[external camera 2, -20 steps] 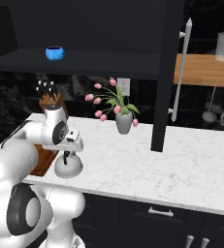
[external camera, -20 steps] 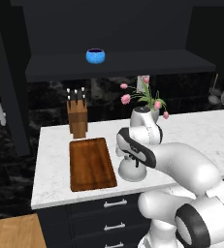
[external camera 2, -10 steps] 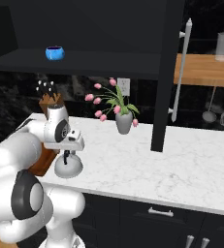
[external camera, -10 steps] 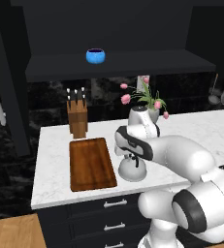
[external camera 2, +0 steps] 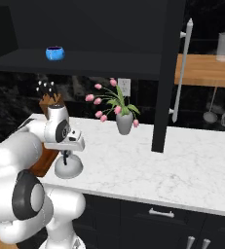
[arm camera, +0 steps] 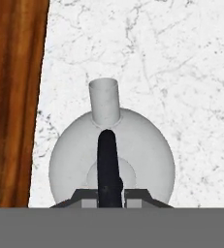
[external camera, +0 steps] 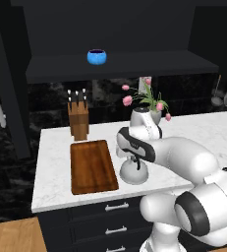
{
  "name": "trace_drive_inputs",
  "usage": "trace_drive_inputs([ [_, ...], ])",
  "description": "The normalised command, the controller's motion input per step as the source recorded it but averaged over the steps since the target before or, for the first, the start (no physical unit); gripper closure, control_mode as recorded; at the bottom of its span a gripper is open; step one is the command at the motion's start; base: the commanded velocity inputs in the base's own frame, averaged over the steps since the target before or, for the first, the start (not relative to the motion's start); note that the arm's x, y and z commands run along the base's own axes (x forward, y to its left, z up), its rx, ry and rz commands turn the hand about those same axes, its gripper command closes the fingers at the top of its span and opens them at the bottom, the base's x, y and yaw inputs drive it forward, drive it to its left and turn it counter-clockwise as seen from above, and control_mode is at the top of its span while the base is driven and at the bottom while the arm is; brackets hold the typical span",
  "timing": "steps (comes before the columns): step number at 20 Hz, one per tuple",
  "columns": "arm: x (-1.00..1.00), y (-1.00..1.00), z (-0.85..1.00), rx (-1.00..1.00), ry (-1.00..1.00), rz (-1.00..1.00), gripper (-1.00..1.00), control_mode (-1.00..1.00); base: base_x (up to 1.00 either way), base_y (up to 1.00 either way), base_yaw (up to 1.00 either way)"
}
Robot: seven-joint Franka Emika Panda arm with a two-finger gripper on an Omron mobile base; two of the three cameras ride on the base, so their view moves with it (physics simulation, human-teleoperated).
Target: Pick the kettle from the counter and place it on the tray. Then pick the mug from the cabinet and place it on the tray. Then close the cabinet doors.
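White marble with faint grey veins is spreading across the counter (external camera: 193, 130), running along above dark drawers (external camera 2: 160, 214) with silver handles. Black is dominating the room beyond: a dark veined backsplash, an open black cabinet (external camera: 120, 64) overhead, and one of its doors (external camera 2: 165, 73) standing swung out with a long silver bar handle. On the cabinet's dark shelf a small blue mug (external camera: 97, 56) is sitting, well apart from everything below.

On the marble, the brown wooden tray (external camera: 92, 166) is lying flat near the counter's left end, with a wooden knife block (external camera: 78, 119) standing just behind it. A grey vase of pink tulips (external camera 2: 124, 122) is standing further back toward the wall. At the far right, a wooden shelf is carrying a pale container, with utensils hanging beneath.

Just beside the tray, on bare marble, the pale grey kettle (arm camera: 112, 160) is resting with its spout pointing away from the hand camera. The gripper (arm camera: 111, 193) is poised directly over it, and its two fingers are pressing in on the kettle's black arched handle, one on each side.
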Motion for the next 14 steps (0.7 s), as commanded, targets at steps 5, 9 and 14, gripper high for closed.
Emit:
trace_drive_inputs([
  [5, -0.14, 0.00, 0.49, 0.03, -0.10, 0.00, 1.00, -1.00, 0.00, 0.00, 0.00],
  [9, -0.13, 0.20, 0.74, 0.00, -0.10, 0.02, 1.00, -1.00, 0.00, 0.00, 0.00],
  [14, 0.00, 0.56, 0.34, -0.01, -0.04, 0.01, 1.00, -1.00, 0.00, 0.00, 0.00],
])
